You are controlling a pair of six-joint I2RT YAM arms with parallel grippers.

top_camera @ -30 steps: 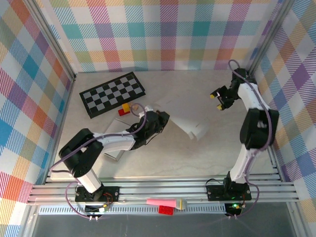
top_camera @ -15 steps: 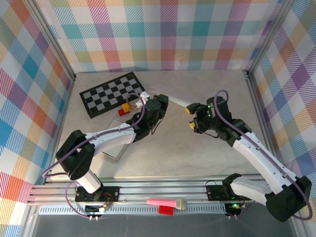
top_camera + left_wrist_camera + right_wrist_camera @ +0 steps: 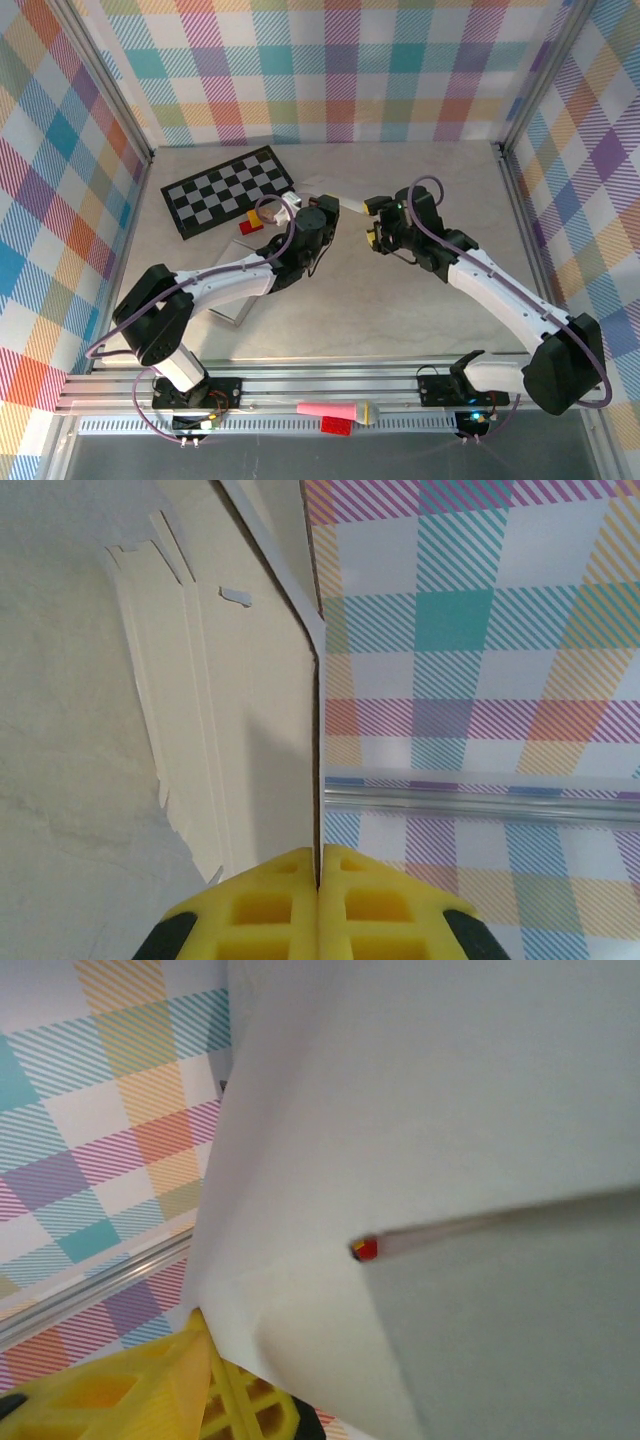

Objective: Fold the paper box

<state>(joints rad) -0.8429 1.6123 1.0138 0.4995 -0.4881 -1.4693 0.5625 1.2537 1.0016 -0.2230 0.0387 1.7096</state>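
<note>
The paper box [image 3: 347,202] is a flat white cut-out, held up on edge above the middle of the table. My left gripper [image 3: 318,213] is shut on it; in the left wrist view the yellow fingertips [image 3: 320,865] pinch the sheet's edge and a creased panel [image 3: 250,680] rises away from them. My right gripper [image 3: 372,222] stands just right of the paper with its jaws apart. In the right wrist view the white sheet [image 3: 420,1160] lies across the jaws. One yellow finger [image 3: 120,1390] shows at the lower left and the other is hidden behind the paper.
A black-and-white checkerboard [image 3: 228,190] lies at the back left, with a small red and yellow brick [image 3: 255,222] beside it. A flat grey plate [image 3: 232,300] lies under the left forearm. Plaid walls enclose the table on three sides.
The right arm has swung in from the far right to the paper at the centre. The left gripper has lifted the paper off the table and shifted slightly toward the back.
</note>
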